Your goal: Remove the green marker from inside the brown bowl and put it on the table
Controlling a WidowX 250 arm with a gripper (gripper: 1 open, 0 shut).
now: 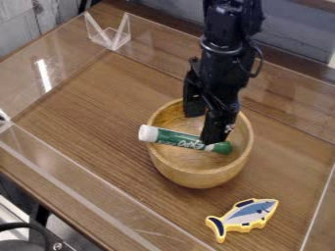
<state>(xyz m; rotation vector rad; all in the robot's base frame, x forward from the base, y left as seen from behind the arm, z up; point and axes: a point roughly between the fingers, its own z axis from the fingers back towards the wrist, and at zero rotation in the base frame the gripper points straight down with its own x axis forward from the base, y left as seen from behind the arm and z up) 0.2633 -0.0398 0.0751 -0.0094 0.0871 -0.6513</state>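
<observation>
Green marker [186,139]: it is inside the brown bowl, lying slantwise, with white letters on its green body. Its white end is at the left rim, as the camera sees it, and its other end points to the right side of the bowl.

Brown bowl [201,175]: round, of light wood, with thick smooth wall. It stands upright on the table, right of the middle in the view.

Gripper [205,117]: black, coming down from the far side, its tips above the bowl and very near to the marker. Its fingers are spread apart, and nothing is pinched between them. If one tip touches the marker, I cannot tell.

Fish toy [242,218]: blue and yellow with some white, lying flat on the table, apart from the bowl, toward the near right corner of the view.

Table [78,108]: dark brown, with wood grain. Its left edge goes slantwise down to the near side, and the far edge goes behind the gripper.

Clear piece [110,31]: transparent, with pointed corners, near the far left part of the table, well apart from the bowl.

Black cables [23,231]: beyond the left edge of the table, in the near left corner of the view, partly cut by the frame.
</observation>
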